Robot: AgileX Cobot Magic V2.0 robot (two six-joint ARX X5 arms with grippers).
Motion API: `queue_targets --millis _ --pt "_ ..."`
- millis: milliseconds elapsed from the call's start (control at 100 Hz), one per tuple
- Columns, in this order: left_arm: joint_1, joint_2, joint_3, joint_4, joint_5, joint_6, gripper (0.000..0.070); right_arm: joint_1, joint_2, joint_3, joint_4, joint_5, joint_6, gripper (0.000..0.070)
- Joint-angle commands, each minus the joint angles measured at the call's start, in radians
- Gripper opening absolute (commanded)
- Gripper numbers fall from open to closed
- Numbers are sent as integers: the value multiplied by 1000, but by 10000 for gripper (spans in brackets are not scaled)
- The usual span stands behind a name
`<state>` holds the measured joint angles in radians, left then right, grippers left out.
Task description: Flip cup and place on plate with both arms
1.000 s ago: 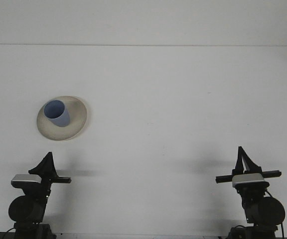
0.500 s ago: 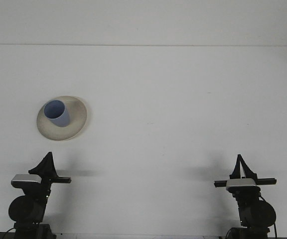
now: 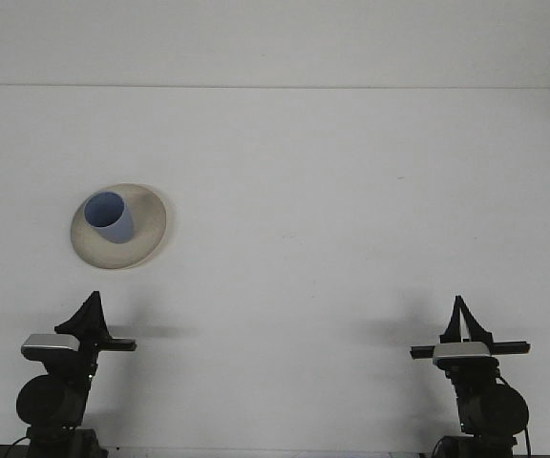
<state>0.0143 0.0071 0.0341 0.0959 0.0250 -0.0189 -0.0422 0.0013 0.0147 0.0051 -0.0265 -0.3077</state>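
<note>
The cup stands mouth-up on the plate, at ten o'clock on the tabletop. The placing step looks finished; nothing more seems called for. Left gripper at seven o'clock and right gripper at five sit well apart from it; whether either is clenched cannot be told. Nothing else stands nearby.

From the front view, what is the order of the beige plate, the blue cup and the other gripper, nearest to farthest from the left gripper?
1. Round beige plate, just ahead of the left gripper, slightly to its right.
2. Light blue cup, standing open end up on that plate's left part, a little farther back.
3. Right gripper, far across the white table.
</note>
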Motion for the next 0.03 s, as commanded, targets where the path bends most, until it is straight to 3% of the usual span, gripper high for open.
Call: queue_targets --millis 0,20 --pt "-2 -2 -18 10 -3 -9 13 -3 0 -2 12 1 -3 0" --pt "-2 -2 -18 10 -3 -9 13 -3 0 -2 12 1 -3 0"
